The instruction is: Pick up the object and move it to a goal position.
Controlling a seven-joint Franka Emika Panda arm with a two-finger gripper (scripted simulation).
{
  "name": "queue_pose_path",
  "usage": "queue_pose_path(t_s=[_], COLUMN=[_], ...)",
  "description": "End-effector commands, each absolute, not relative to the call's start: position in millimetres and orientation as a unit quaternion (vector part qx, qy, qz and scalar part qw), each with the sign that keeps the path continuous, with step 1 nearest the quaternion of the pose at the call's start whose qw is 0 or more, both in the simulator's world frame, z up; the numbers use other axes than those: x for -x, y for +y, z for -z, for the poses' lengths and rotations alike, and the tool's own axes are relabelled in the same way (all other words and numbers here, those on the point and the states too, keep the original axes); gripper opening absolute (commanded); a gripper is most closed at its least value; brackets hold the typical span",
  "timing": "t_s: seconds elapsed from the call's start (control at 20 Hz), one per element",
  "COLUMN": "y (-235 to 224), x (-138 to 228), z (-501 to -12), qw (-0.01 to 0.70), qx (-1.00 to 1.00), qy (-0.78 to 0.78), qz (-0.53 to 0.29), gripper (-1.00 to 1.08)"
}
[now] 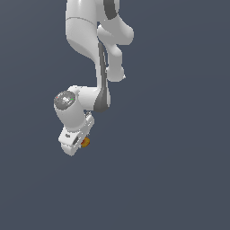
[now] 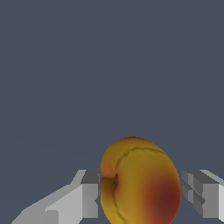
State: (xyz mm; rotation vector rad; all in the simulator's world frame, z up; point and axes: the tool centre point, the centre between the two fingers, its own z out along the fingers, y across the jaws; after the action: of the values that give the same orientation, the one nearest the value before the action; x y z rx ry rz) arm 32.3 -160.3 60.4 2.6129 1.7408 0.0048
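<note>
Yellow-orange ball (image 2: pixel 140 183), red-patched and creased, sits between tool (image 2: pixel 142 197) fingers.

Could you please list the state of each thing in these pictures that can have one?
Gripper: closed on the fruit, holding it; both fingers touch it in the wrist view.
Peach-like fruit: between the jaws, whole, with a red patch.
Arm: bent, wrist angled downward.
</note>
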Motion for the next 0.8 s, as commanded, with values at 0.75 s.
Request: queue_pose_path(t_s=[0.75], y=[-189], x=[-45], z=[-63], qw=[0.0], qx=[-0.832], qy=[0.555], qz=[0.0], gripper=[-1.0])
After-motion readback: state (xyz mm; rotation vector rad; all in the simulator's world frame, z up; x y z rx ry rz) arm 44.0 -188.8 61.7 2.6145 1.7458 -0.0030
